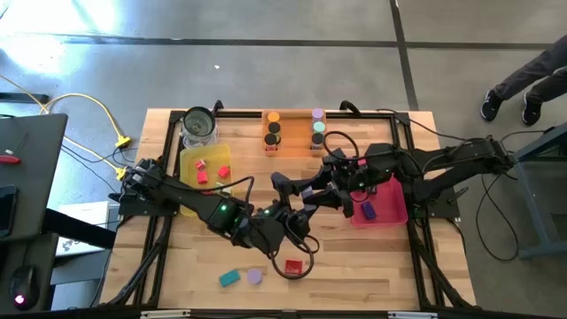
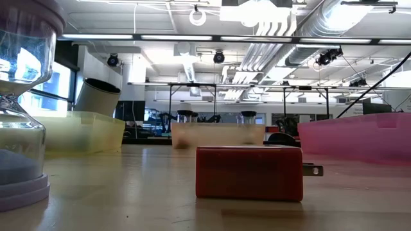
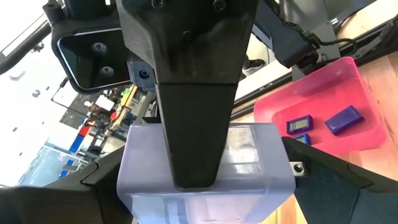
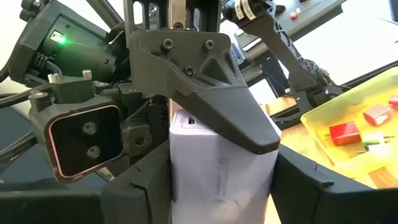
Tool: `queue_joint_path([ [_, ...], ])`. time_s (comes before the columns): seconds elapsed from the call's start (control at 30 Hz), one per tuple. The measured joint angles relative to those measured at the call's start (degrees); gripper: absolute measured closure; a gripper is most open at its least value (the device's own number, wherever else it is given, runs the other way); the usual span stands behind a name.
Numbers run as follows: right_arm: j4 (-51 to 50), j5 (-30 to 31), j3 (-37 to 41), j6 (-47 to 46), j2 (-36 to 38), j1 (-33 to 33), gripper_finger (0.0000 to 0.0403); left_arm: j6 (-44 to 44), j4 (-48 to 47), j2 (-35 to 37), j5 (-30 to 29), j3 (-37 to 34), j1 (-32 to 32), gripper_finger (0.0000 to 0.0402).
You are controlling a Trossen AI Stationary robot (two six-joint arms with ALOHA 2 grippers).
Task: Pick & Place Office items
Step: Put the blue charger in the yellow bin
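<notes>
Lavender block (image 3: 205, 171) half hidden between left gripper (image 1: 297, 215) and right gripper (image 1: 312, 197)

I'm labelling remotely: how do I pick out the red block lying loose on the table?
On the light wooden table, look along its near edge, in front of where the left end effector and right end effector meet. Of three loose pieces, the red rectangular plastic block lies rightmost, beside a lavender round piece and teal block; it alone is red.

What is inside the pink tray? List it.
The pink tray holds at least two dark-blue blocks: one and another beside it. From above, the right arm covers part of the tray, so anything under it cannot be seen.
</notes>
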State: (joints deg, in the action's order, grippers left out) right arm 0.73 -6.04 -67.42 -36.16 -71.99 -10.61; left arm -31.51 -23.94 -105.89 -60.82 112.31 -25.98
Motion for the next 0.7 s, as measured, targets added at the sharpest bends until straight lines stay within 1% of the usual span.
queue_joint_path([
  [0.1, -0.13, -1.4, -0.02, 0.07, 0.0, 0.04, 0.019, -0.07, 0.15, 0.0, 0.23, 0.0, 0.0, 0.007],
  [0.3, -1.05, -1.92, -0.02, 0.7, 0.0, -0.04, 0.0132, -0.76, 0.19, 0.01, 0.55, -0.02, 0.0, 0.007],
  [0.47, -3.37, -4.43, 0.0, 6.11, 1.31, 2.08, 0.0098, -1.39, 0.12, 0.02, 0.36, -0.02, -0.13, 0.007],
  [0.57, -6.63, -1.84, 0.0, 6.24, 3.16, 3.27, 0.0088, 0.3, -0.91, 0.25, 0.12, -0.02, -0.66, 0.007],
  [0.63, -10.11, 2.04, 0.0, 6.75, 4.67, 3.86, 0.0086, 3.13, -3.42, 0.44, 1.21, -0.02, -0.68, 0.007],
  [0.7, -14.36, 7.64, 0.02, 7.45, 6.35, 4.13, 0.0085, 7.92, -8.56, 1.07, 2.89, -0.02, -0.82, 0.007],
])
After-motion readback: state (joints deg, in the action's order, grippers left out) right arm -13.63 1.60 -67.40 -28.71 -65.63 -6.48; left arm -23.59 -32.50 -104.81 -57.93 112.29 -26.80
